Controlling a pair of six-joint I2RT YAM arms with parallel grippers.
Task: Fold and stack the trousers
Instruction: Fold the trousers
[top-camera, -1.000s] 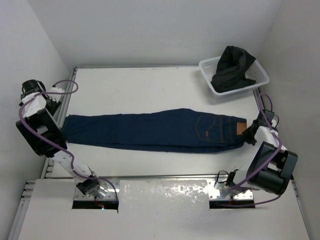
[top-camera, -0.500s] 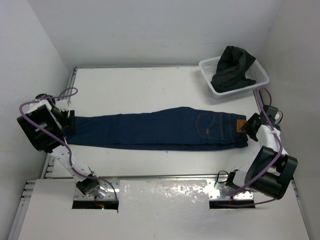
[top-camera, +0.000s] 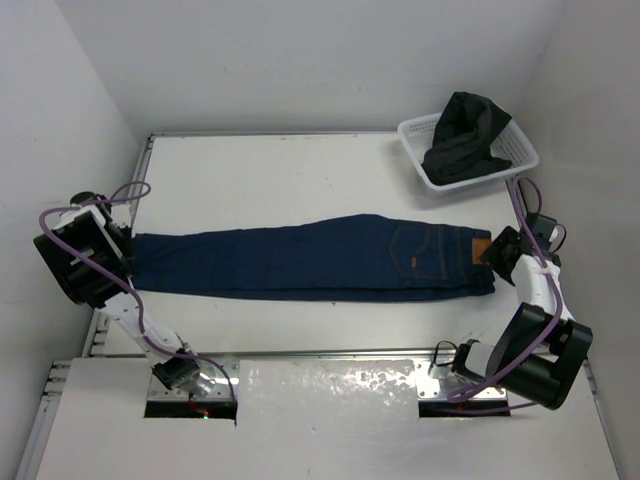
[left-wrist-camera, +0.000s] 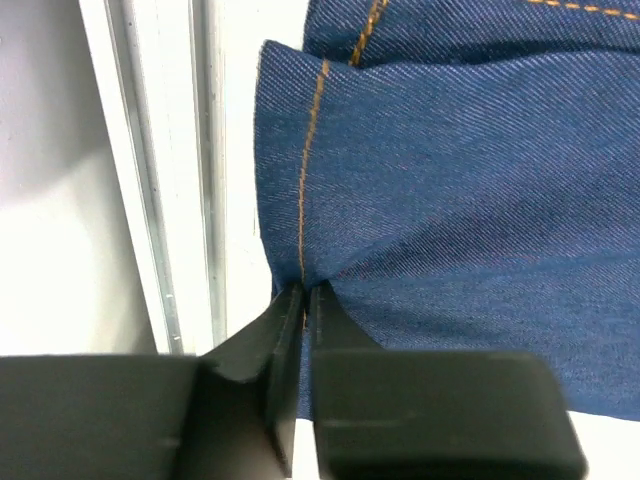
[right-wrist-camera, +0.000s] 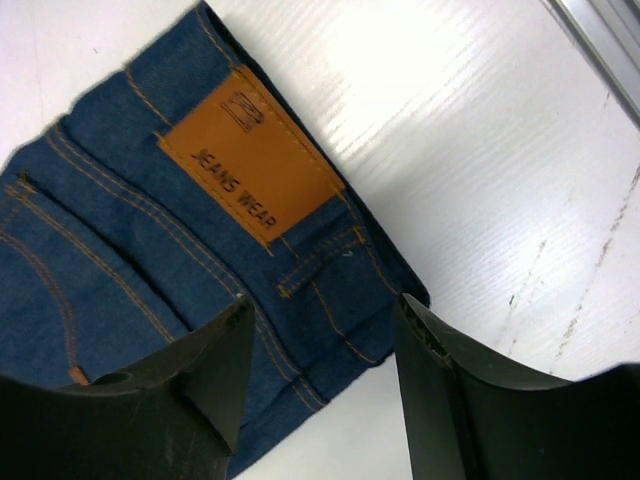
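Trousers lying flat across the table, left gripper pinching only the hem's very edge, right gripper hovering spread over the waistband, risking denim slipping free when lifting.

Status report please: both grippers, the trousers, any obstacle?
Left gripper shut on trousers hem. Right gripper open over waistband corner. Trousers flat across table. Nothing in the way.
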